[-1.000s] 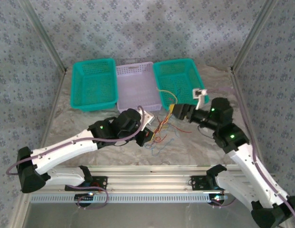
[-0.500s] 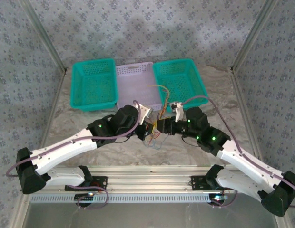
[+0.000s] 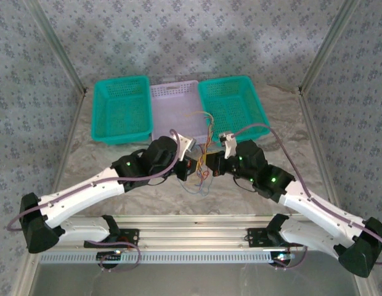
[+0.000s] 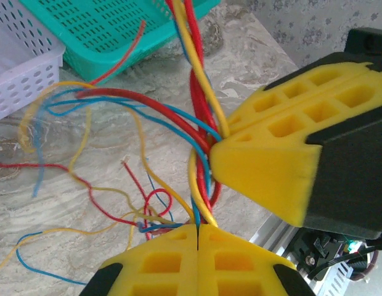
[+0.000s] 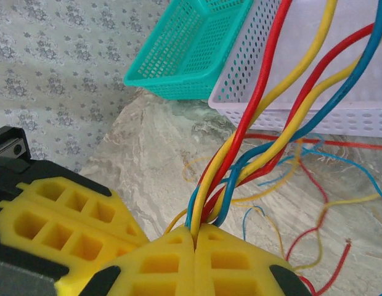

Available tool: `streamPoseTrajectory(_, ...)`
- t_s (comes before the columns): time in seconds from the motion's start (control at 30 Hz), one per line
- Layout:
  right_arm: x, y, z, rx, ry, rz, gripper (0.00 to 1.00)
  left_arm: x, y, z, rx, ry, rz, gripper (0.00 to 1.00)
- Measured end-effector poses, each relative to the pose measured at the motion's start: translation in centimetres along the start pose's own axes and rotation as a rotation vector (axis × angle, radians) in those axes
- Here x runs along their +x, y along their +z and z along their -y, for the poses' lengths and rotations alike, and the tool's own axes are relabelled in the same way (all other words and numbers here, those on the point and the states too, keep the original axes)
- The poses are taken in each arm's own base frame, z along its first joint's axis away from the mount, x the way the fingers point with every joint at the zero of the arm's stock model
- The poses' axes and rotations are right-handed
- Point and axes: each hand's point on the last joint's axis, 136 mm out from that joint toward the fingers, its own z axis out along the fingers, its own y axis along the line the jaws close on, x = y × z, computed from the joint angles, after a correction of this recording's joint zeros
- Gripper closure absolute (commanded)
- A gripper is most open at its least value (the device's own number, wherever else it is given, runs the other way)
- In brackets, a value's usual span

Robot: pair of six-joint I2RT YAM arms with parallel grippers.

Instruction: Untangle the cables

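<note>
left gripper (image 4: 197, 233) and right gripper (image 5: 194, 237) clamp the thin red, blue and yellow cables (image 4: 197, 92) tip to tip, probably to part strands.

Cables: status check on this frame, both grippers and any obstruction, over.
Left gripper shut on the cables. Right gripper shut on the same bundle, tips close together. Loose ends sprawl on the table; white basket just behind.
</note>
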Motion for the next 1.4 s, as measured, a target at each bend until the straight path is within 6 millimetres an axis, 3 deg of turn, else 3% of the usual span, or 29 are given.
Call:
streamPoseTrajectory(0.2,-0.4,-1.1,0.1,0.021,-0.036,0.016,1.0,-0.7,-0.9,-0.2,0.002,-0.005,0.035,1.0)
streamPoseTrajectory(0.4,-1.3,-3.3,1.9,0.114,-0.054,0.041,1.0,-1.1,-3.3,-2.3,-0.04,-0.028,0.081,1.0)
streamPoseTrajectory(0.43,-1.4,-3.5,2.1,0.12,-0.054,0.048,1.0,-1.2,-3.6,-2.5,-0.039,-0.032,0.086,0.96)
streamPoseTrajectory(0.5,-1.8,-3.8,2.3,0.126,-0.051,0.061,1.0,-1.1,-3.7,-2.2,-0.016,-0.034,0.082,0.65)
streamPoseTrajectory(0.57,-1.8,-3.6,2.3,0.12,-0.049,0.057,1.0,-0.9,-3.4,-1.4,0.029,-0.033,0.064,0.43)
streamPoseTrajectory(0.67,-1.3,-2.9,2.1,0.105,-0.047,0.03,1.0,-0.4,-2.4,-0.1,0.104,-0.045,0.034,0.33)
streamPoseTrajectory(0.9,-1.3,-2.2,1.0,0.043,-0.033,0.017,1.0,1.0,-0.6,3.5,0.259,-0.019,-0.023,0.32)
streamPoseTrajectory(1.0,-1.4,-2.1,0.4,0.011,-0.024,0.018,1.0,1.3,0.0,4.1,0.284,-0.011,-0.038,0.33)
streamPoseTrajectory(1.17,-1.4,-1.9,-0.5,-0.037,-0.003,-0.002,1.0,1.8,1.0,3.6,0.257,-0.017,-0.059,0.37)
streamPoseTrajectory(1.4,-2.0,-2.2,-2.1,-0.107,0.007,-0.002,1.0,1.4,1.5,1.9,0.161,-0.011,-0.025,0.5)
